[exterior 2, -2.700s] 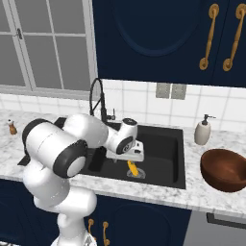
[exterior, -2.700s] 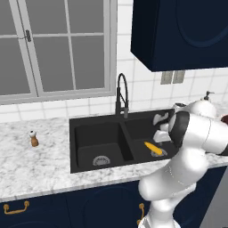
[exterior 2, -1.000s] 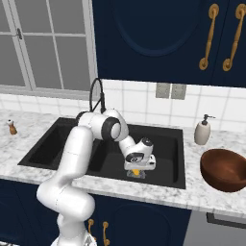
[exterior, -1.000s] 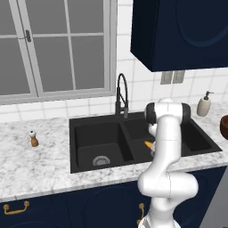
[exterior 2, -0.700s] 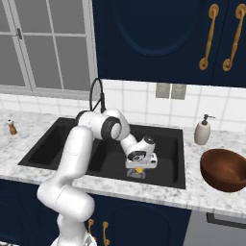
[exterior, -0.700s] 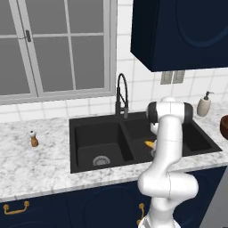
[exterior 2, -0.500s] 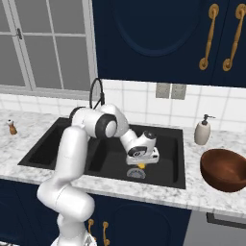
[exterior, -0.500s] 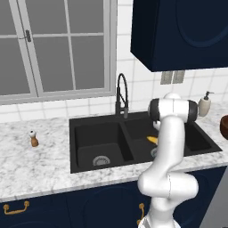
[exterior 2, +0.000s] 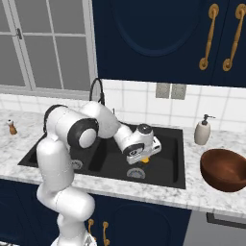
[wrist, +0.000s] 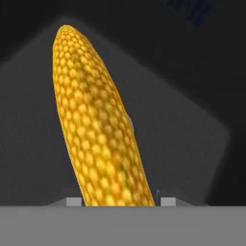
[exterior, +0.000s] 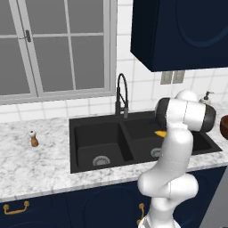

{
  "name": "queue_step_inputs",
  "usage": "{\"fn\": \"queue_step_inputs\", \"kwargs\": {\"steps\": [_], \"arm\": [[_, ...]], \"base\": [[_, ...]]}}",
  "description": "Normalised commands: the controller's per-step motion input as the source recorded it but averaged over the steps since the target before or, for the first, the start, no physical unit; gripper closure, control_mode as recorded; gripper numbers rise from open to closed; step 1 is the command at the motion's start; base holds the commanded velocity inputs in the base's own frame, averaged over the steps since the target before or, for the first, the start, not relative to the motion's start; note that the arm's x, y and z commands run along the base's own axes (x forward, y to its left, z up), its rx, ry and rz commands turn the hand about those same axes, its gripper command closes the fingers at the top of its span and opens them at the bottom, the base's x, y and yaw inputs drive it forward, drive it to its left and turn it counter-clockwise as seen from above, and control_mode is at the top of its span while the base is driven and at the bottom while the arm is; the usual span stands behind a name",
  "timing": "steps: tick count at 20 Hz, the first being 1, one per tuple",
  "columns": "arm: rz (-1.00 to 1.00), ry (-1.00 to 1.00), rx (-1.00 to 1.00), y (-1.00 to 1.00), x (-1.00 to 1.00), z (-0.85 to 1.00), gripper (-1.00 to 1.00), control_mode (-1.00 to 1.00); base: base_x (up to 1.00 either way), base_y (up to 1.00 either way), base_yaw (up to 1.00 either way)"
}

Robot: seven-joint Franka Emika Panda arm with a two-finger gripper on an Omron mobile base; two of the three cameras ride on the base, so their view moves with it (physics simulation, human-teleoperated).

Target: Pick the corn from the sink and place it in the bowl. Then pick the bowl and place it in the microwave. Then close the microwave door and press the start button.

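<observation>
The gripper (exterior 2: 143,158) hangs over the right-hand basin of the sink (exterior 2: 168,168), above the round drain (exterior 2: 136,173), with its jaws partly closed on the corn (exterior 2: 144,160). From the hand camera the corn (wrist: 96,125) fills the space between the two fingertips and runs away from them toward the dark basin floor, so the cob is gripped near one end. From the left camera a yellow tip of the corn (exterior: 159,132) sticks out beside the arm, over the same basin of the sink (exterior: 89,133). The bowl (exterior 2: 225,169) stands on the marble counter to the right of the sink. A soap bottle (exterior 2: 202,130) stands behind the sink's right corner, and the faucet (exterior: 121,93) rises behind the divider between the basins. A small pepper mill (exterior: 33,139) stands on the counter well to the left of the sink.
</observation>
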Motion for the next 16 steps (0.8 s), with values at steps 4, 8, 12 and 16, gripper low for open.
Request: {"fn": "queue_step_inputs", "kwargs": {"steps": [4, 8, 12, 16], "arm": [[0.04, -0.02, -0.21, -0.06, -0.41, 1.0, 1.0, -1.0], [0.01, 0.0, -0.23, -0.01, -0.29, 1.0, 1.0, -1.0], [0.0, 0.0, -0.19, -0.03, -0.38, 1.0, 1.0, -1.0], [0.0, 0.0, -0.14, 0.0, -0.42, 1.0, 1.0, -1.0]], "base": [[0.0, 0.0, 0.0], [0.0, 0.0, 0.0], [0.0, 0.0, 0.0], [0.0, 0.0, 0.0]]}}
